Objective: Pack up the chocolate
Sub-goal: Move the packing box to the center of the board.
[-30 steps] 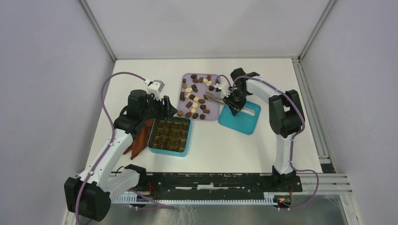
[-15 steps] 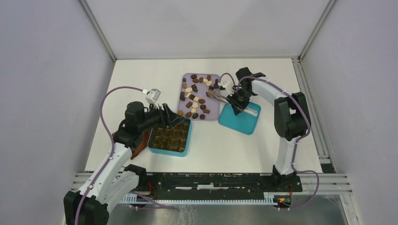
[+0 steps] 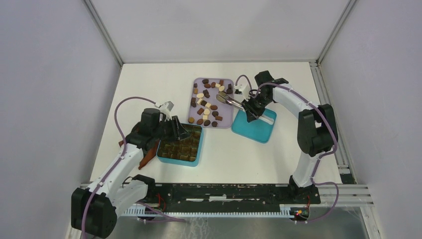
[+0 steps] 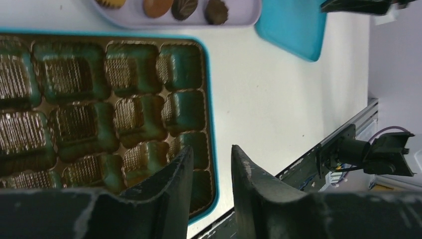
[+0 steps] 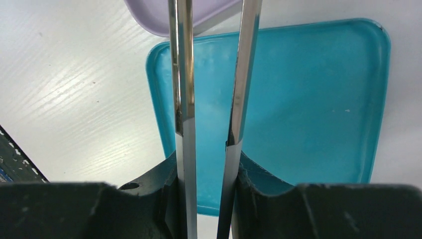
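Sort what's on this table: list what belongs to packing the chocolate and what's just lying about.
For the job: chocolates on the lilac tray, teal box with its gridded insert, metal tongs in the right gripper.
Lying about: teal lid, flat beside the tray; reddish-brown cloth, left of the box.

Teal box [image 3: 179, 162] beside brown cloth [image 3: 147, 157]; lid [image 3: 257, 132] beside lavender tray [image 3: 227, 120]; tongs [image 5: 183, 74] above lid.

my left arm [image 3: 117, 167] and right arm [image 3: 300, 167] are white tubes with chunky black joints; a purple cable [image 3: 117, 112] loops off each; my left pincer [image 4: 211, 159] is dull black, scuffed.
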`<state>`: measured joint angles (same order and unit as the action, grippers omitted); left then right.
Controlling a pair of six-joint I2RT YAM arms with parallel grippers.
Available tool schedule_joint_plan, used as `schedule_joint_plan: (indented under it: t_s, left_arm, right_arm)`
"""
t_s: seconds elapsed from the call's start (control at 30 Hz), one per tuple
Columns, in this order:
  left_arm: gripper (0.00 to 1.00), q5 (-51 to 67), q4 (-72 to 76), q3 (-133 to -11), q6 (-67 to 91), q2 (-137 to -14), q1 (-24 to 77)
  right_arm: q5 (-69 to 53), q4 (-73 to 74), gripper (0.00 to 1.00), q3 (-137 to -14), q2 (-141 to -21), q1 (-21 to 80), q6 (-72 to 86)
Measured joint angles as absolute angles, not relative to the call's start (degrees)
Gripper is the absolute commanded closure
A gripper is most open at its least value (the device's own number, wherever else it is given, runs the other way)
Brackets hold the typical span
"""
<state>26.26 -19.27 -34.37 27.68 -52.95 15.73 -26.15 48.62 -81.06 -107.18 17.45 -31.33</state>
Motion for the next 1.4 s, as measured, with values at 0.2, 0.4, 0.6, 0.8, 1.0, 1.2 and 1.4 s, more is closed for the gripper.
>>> schedule_joint_plan:
  t_s: [0.2,0.4,0.6,0.8,1.0,1.2,1.4]
  left_arm:
    - [0.66,22.24,-25.50,-36.45,27.99,-56.86,18.92]
    - [0.82,13.45,-29.87,-40.69,28.03,-60.27,26.35]
    - [0.93,6.55,-34.28,-41.34,28.03,-63.79,31.40]
    - [0.93,4.56,-35.24,-42.89,28.03,-66.76,34.94]
    - [0.93,4.54,-35.20,-43.51,28.05,-68.64,36.58]
    - [0.93,4.60,-34.57,-44.16,28.05,-71.13,38.00]
    - [0.93,5.26,-33.01,-44.21,28.12,-72.99,39.09]
  right_arm:
    - [-28.32,48.31,1.00,-80.38,-105.82,17.45,-31.40]
    - [-29.08,48.29,1.00,-80.01,-105.80,17.45,-31.40]
    - [-29.95,48.31,1.00,-79.99,-105.06,17.45,-31.40]
    - [-30.11,48.29,1.00,-79.96,-104.09,17.45,-31.40]
    - [-30.24,48.29,1.00,-79.77,-103.92,17.45,-31.40]
    - [-30.44,48.29,1.00,-79.75,-103.92,17.45,-31.40]
    - [-30.46,48.31,1.00,-79.68,-103.88,17.45,-31.40]
